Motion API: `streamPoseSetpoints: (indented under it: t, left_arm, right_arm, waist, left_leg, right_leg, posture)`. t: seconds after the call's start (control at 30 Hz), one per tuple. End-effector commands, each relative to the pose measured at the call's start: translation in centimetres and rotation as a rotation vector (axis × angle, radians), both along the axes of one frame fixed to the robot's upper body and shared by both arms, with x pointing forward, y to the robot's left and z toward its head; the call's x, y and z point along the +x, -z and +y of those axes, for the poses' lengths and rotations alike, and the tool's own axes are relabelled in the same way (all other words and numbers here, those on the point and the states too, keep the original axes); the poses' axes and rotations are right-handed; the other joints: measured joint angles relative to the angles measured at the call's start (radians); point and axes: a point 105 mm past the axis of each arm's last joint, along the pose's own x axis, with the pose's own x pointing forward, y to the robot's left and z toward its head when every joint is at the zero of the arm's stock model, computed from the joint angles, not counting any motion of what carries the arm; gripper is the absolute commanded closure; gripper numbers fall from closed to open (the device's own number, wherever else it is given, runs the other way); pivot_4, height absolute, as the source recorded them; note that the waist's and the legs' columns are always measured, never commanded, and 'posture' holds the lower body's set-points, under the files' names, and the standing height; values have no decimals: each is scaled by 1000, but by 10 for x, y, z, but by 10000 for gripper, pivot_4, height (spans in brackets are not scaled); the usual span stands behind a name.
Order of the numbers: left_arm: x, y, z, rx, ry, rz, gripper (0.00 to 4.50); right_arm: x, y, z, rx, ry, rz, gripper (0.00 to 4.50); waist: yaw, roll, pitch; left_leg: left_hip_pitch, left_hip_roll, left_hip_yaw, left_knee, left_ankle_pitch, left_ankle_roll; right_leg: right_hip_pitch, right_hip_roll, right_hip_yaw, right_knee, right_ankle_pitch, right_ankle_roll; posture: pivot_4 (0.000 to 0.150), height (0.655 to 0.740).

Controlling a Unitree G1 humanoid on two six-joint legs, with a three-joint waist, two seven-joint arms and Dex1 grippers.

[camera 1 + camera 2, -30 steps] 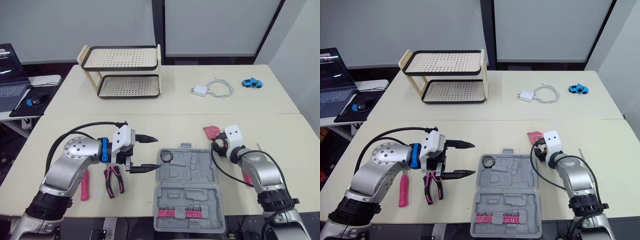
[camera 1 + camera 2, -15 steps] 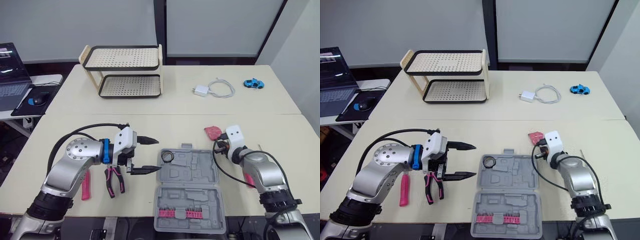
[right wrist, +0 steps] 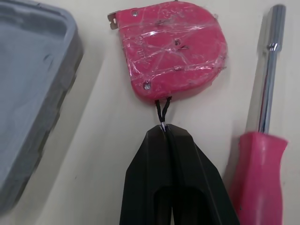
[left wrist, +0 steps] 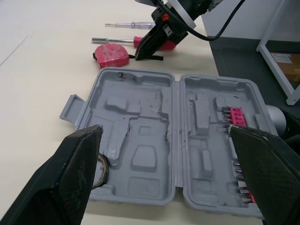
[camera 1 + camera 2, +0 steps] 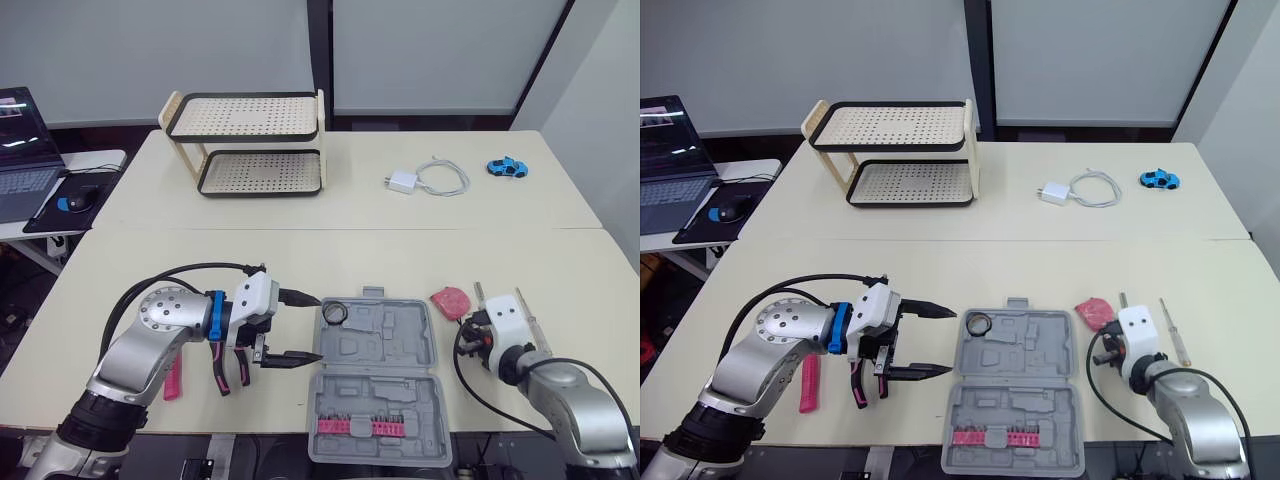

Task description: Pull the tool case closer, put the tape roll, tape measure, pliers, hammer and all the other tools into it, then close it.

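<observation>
The grey tool case (image 5: 390, 385) lies open near the table's front edge, with the black tape roll (image 5: 333, 313) in its far left corner. My left gripper (image 5: 306, 327) is open just left of the case, with nothing between its fingers. The pink-handled pliers (image 5: 222, 366) lie beneath that arm, beside another pink handle (image 5: 171, 380). To the right of the case lies the pink tape measure (image 3: 171, 51). My right gripper (image 3: 165, 133) is shut on its black cord. A pink-handled screwdriver (image 3: 262, 117) lies alongside it.
A row of pink bits (image 5: 360, 428) sits in the case's near half. A second slim screwdriver (image 5: 1175, 330) lies at the far right. At the back are a two-tier rack (image 5: 250, 140), a charger with its cable (image 5: 425, 178) and a blue toy car (image 5: 505, 166).
My right arm drew back towards me and the tape measure slid right and nearer with it. My left gripper moved a little nearer to me.
</observation>
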Motion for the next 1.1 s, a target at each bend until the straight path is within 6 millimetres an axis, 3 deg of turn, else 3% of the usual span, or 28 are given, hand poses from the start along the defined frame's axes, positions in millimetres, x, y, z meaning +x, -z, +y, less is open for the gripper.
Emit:
streamPoseSetpoints:
  t: [0.03, 0.57, 1.1]
  left_arm:
    - [-7, -4, -3, 3, 56, -33, 0]
    - [-18, 0, -4, 39, 135, -32, 0]
    - [-22, -14, -18, 43, 162, -30, 0]
  right_arm:
    - [-11, -10, 3, -2, -16, -19, 44727]
    - [-71, 4, 19, 77, -21, 116, 44727]
    - [-102, 8, 21, 101, 0, 184, 44727]
  waist:
    - [0, 0, 0]
    - [1, 0, 0]
    - [1, 0, 0]
  left_leg:
    - [0, 0, 0, 0, 0, 0]
    - [0, 0, 0, 0, 0, 0]
    - [0, 0, -1, 0, 0, 0]
  right_leg:
    - [0, 0, 0, 0, 0, 0]
    - [0, 0, 0, 0, 0, 0]
    - [1, 0, 0, -1, 0, 0]
  posture:
    - [1500, 7400]
    - [1500, 7400]
    - [1500, 7400]
